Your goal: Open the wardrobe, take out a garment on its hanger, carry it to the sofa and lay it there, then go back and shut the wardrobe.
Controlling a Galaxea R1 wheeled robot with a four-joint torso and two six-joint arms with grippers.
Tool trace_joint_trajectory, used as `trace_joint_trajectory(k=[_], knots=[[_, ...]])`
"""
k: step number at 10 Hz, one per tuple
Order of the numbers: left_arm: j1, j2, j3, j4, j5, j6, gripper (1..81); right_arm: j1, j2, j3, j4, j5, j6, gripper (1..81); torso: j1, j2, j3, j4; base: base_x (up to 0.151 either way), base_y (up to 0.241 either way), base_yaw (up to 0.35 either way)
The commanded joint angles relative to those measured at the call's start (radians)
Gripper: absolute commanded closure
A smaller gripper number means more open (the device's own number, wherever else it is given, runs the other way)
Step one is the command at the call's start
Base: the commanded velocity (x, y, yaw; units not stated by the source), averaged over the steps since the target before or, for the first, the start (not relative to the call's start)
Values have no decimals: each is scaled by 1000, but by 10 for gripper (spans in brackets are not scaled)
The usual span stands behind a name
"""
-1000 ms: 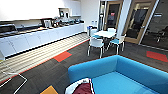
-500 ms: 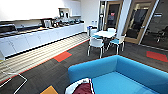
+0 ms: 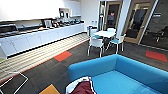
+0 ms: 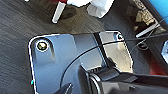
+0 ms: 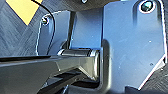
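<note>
Our grippers shift between looks, but we stay parked by the sofa (image 3: 130,75), the jacket (image 3: 83,87) at its near end, apparently laid down. Whether our grippers are clenched, we cannot tell.

No readable text, labels, brands, numbers or signs on anything

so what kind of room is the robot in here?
Likely an office break room or kitchenette lounge: a long counter with white cabinets and appliances, a small white table with chairs, and a blue sofa.
</note>
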Motion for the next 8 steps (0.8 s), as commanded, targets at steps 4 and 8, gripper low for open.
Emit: trace_joint_trajectory(k=[4,8], knots=[[-57,-10,-1,14,21,4,10,36,13,6,-1,-47,-1,10,1,0,0,0,-93,0,0],[-56,2,-1,13,24,4,10,35,13,6,-1,-47,-1,10,1,0,0,0,-103,0,0]])
